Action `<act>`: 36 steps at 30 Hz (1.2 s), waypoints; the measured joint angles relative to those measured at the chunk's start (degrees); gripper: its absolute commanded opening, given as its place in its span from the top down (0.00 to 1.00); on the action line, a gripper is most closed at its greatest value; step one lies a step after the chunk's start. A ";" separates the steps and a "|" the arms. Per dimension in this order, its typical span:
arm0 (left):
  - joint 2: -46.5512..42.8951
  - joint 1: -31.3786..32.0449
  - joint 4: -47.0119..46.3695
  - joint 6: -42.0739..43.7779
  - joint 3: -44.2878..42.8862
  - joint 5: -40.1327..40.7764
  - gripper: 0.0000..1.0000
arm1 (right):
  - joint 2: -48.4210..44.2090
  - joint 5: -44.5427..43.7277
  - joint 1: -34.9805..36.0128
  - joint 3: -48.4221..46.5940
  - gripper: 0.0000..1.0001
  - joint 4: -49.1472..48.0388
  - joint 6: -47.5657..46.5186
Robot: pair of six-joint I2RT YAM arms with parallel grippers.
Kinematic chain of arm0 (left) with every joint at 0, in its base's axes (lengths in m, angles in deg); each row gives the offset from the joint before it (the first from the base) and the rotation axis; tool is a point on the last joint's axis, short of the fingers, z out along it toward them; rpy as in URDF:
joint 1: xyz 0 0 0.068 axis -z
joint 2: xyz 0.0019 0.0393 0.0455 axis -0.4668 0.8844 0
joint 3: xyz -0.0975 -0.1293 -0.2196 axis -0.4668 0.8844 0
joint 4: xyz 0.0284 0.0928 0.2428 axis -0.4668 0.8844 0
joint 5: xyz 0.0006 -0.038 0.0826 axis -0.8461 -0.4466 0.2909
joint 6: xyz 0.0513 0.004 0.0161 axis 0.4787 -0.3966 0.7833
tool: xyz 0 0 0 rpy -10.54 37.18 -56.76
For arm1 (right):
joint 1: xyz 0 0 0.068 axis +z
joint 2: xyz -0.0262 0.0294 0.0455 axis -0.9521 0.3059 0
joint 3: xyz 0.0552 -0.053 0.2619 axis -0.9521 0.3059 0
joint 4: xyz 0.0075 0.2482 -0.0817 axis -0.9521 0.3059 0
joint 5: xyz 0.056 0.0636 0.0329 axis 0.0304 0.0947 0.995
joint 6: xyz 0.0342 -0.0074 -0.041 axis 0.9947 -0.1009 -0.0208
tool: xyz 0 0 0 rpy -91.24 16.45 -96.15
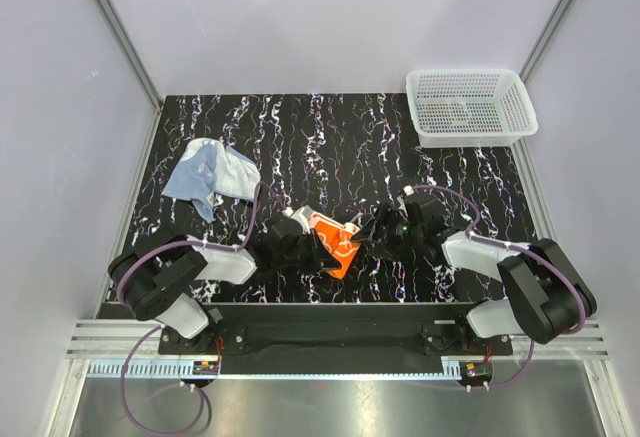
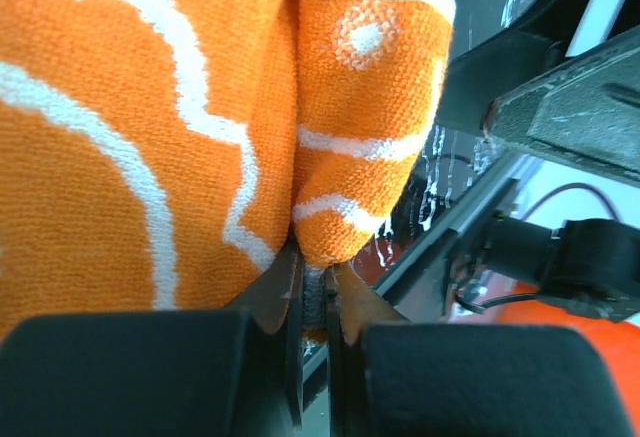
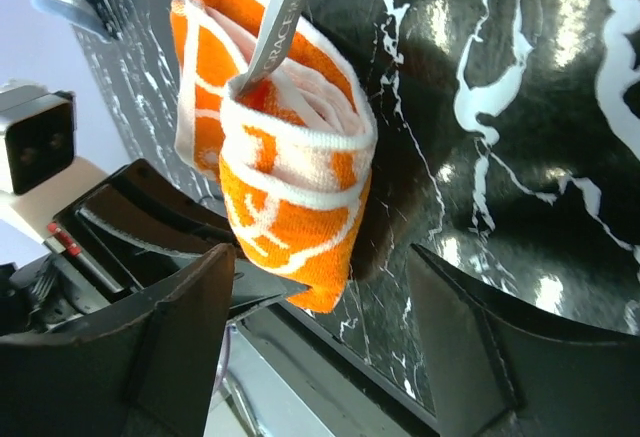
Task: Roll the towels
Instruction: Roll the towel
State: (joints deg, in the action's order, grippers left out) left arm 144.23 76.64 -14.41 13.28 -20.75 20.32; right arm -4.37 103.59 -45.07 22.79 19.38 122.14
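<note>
While the orange towel [image 1: 338, 241] is only a loose, half-formed roll, we treat tightening that roll as the step in hand. The towel sits directly between the two grippers. The left gripper [image 2: 315, 292] pinches its lower edge, with the jaws closed almost fully on a fold of cloth. In the right wrist view the layers form a slack spiral, and a grey label [image 3: 285, 17] projects from the top.

The right gripper [image 3: 320, 257] stands wide apart and holds nothing. The roll lies just ahead of its fingers, centred in the gap and apparently touching neither.

To do this step well, we judge that the right gripper should advance until both fingers straddle the free end of the roll. It should then close gently so that the layers remain stacked. The left grip should be firm, so that the cloth does not unwind. The likely fault is the outer flap slipping free.

The blue-grey towel [image 1: 212, 172] lies crumpled on the table [image 1: 330, 142], well beyond the left gripper and not yet rolled. The white basket [image 1: 425, 137] stands far beyond the right gripper.
</note>
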 measured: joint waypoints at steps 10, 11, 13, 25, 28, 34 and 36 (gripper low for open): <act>4.39 -2.69 -9.55 -5.07 2.36 -5.16 1.00 | 8.52 1.97 1.84 1.81 0.38 -12.92 2.47; 4.57 -2.71 -9.99 -5.22 2.49 -5.27 1.00 | 9.14 2.05 2.10 1.81 0.40 -13.88 2.47; 4.79 -2.75 -10.32 -5.42 2.54 -5.46 1.00 | 10.84 2.34 2.67 1.77 0.47 -15.87 2.73; 2.89 -2.82 -4.92 -2.16 1.16 -4.74 0.72 | 14.56 1.49 4.61 -1.95 0.82 -13.03 1.73; -0.37 -2.47 3.56 2.10 -1.18 -1.79 0.57 | 13.55 -0.68 5.20 -5.40 0.84 -5.27 0.33; -6.38 2.10 22.71 11.74 -10.03 10.58 0.48 | 10.73 -8.63 7.41 -14.78 0.84 14.03 -2.89; -7.30 4.92 28.41 14.67 -13.55 16.15 0.47 | 10.73 -10.67 8.22 -18.03 0.83 19.63 -3.58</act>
State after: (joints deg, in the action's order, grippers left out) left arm 136.93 81.56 14.01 27.95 -34.30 36.47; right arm 6.36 92.93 -36.86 4.76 39.01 118.55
